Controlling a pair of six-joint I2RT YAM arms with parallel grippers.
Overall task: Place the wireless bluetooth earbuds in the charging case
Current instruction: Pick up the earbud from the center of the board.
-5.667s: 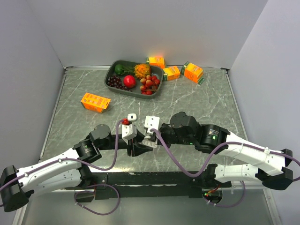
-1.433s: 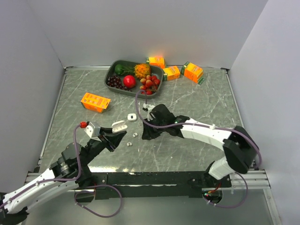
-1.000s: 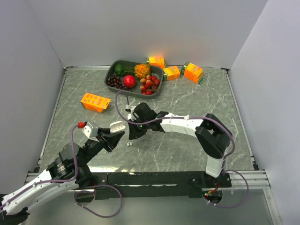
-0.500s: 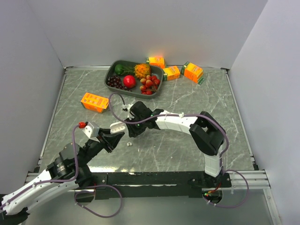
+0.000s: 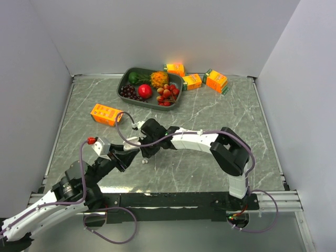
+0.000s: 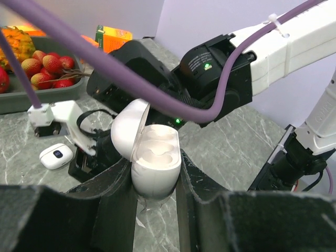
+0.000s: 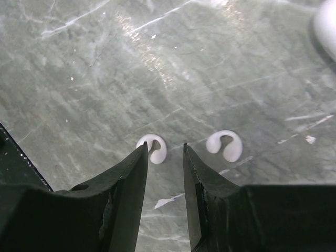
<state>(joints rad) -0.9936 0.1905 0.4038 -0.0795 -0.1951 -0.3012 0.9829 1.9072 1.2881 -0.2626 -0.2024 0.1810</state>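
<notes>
Your left hand (image 6: 152, 181) is closed on the charging case (image 6: 156, 157); it holds the case up off the table with the lid tipped back, and I see no earbud inside. Your right hand (image 7: 164, 155) hangs low over the table (image 7: 79, 63); its fingers (image 7: 126, 184) are a little apart and grip nothing. Two earbuds lie flat on the table; the first earbud (image 7: 153, 148) sits under the gap, half hidden by one finger; the second earbud (image 7: 226, 145) lies just beside it, outside the fingers.

These look tiny, light, hard and shiny, so I think one can slip or pop away if you pinch fast. Shift a bit so one finger comes down on each side of the first earbud; take it across its fat round part, not the thin curled end; squeeze softly. The closed white case (image 6: 56, 156) lying on the table is not the one you fill.
</notes>
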